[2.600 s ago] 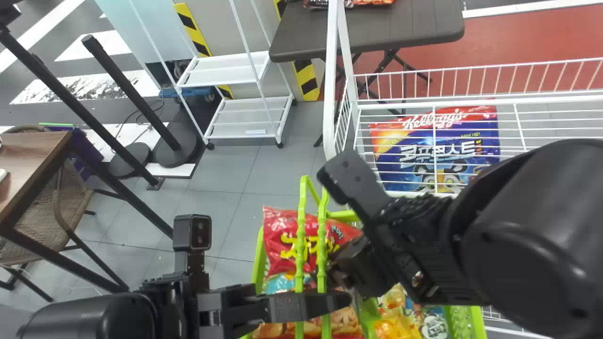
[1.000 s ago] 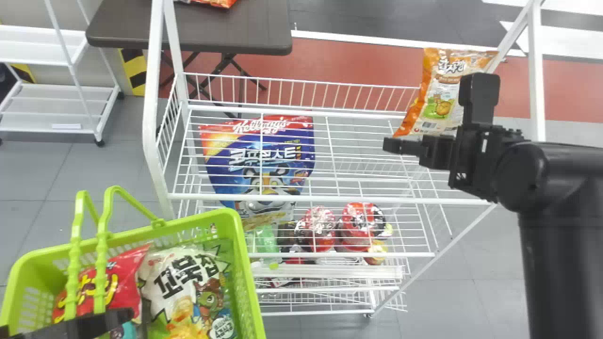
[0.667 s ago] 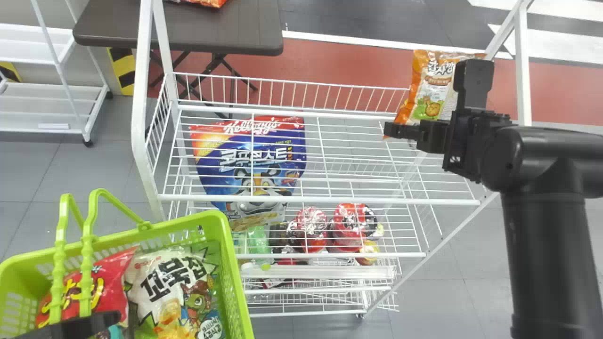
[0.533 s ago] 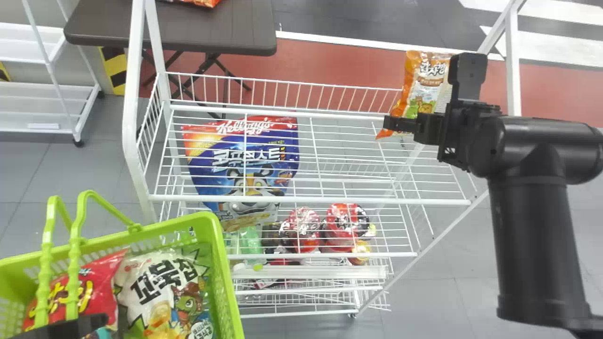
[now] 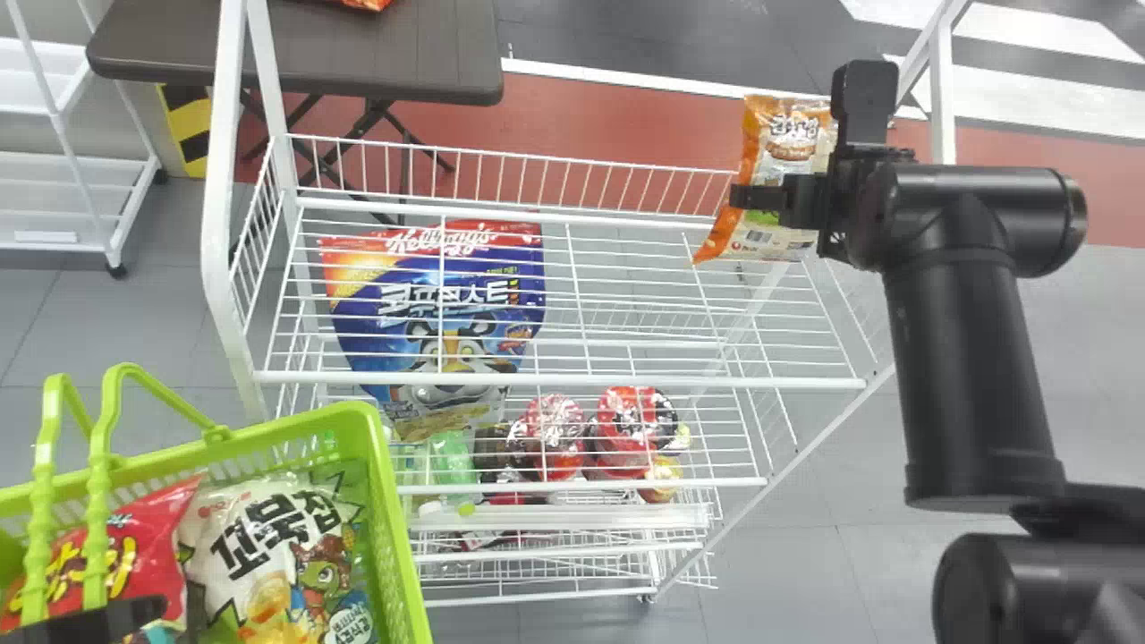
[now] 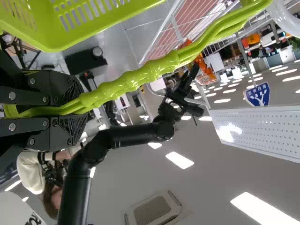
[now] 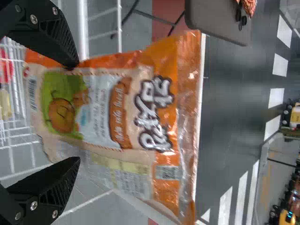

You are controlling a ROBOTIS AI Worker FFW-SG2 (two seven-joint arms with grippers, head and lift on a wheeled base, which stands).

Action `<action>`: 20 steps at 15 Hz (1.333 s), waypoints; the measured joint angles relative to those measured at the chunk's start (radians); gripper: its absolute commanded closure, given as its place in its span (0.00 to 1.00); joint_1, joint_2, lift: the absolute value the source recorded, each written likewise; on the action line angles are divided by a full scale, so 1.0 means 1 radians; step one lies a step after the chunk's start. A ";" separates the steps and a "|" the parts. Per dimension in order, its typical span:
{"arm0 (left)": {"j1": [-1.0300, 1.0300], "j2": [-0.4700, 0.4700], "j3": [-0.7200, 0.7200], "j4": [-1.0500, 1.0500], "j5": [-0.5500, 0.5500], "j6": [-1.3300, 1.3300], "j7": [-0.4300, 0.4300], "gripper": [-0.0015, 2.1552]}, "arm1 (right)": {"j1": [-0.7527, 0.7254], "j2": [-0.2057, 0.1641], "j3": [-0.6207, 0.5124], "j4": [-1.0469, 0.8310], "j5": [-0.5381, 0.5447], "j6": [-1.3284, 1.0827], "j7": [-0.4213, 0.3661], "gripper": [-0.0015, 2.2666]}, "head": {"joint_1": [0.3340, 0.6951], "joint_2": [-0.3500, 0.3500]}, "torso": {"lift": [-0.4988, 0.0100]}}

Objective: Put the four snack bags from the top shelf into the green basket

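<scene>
Bag of glossy orange-and-cream film, upright at two o'clock, not yet clamped.
Seems propped at the far corner of the white wire top shelf, probably to leave both faces reachable for the black two-fingered right gripper, spread apart around it; likely calls for closing next. Toward eight o'clock, pinched by ribbed lime handles in the black left gripper, presumably to keep its mouth ready: green plastic basket, with red bag beside white-and-green bag inside.
</scene>
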 measured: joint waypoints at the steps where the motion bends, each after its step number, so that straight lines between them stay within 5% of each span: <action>1: -0.001 0.000 -0.001 0.004 -0.001 -0.004 0.000 1.00 | -0.014 0.002 0.005 0.030 0.009 -0.043 0.002 0.23 | 1.00 0.16 | 0.98; 2: -0.002 0.000 -0.001 0.009 -0.001 -0.008 0.000 1.00 | -0.023 0.005 0.007 0.054 0.015 -0.084 0.005 0.44 | 1.00 0.17 | 0.98; 3: -0.002 0.000 -0.001 0.012 -0.001 -0.010 0.000 1.00 | -0.026 0.006 0.006 0.066 0.017 -0.105 0.012 0.81 | 1.00 0.17 | 0.98; 4: -0.002 0.000 0.000 0.013 -0.001 -0.012 0.000 1.00 | -0.022 0.007 0.003 0.069 0.014 -0.111 0.015 0.95 | 1.00 0.18 | 0.98; 13: -0.009 0.001 -0.001 0.018 -0.002 -0.012 0.000 1.00 | 0.158 0.018 -0.055 -0.196 -0.131 -0.095 0.007 0.99 | 1.00 0.20 | 0.98; 17: -0.010 0.003 0.000 0.019 -0.001 -0.012 0.000 1.00 | 0.314 0.022 -0.093 -0.529 -0.306 0.058 0.005 0.99 | 1.00 0.25 | 0.98; 20: -0.013 0.002 -0.003 0.019 -0.001 -0.012 0.000 1.00 | 0.443 0.029 -0.054 -0.790 -0.431 0.215 0.002 0.99 | 1.00 0.39 | 0.98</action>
